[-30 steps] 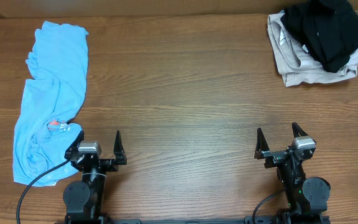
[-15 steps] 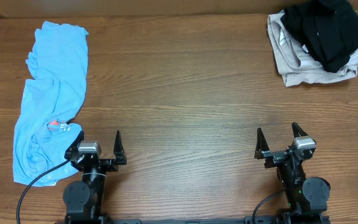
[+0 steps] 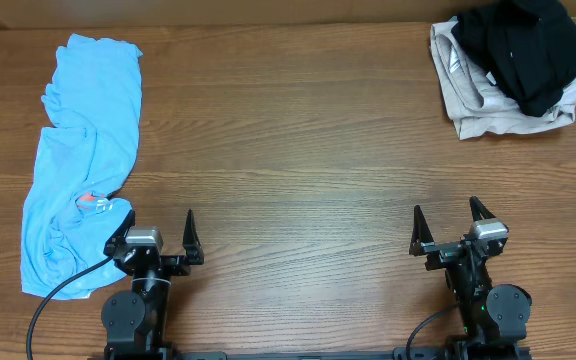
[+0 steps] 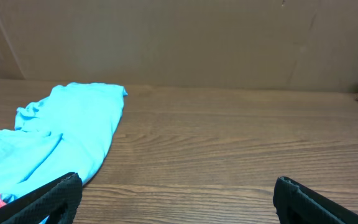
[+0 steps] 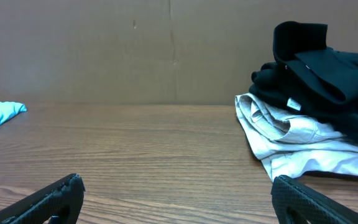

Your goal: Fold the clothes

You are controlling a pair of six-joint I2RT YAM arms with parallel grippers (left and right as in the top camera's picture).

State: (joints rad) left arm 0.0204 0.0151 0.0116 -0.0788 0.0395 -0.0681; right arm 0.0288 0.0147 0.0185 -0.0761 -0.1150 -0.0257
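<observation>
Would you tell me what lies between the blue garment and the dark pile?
Only bare table separates the blue garment from the pile, per the overhead view.

You have even, soft light from above, no glare on the wood table [image 3: 298, 150], shadows very faint, overhead view sharp, wrist views a little soft, fingertips [image 5: 48, 199] dark and blurred, black garment [image 5: 334, 68] ahead of them almost without detail.
</observation>
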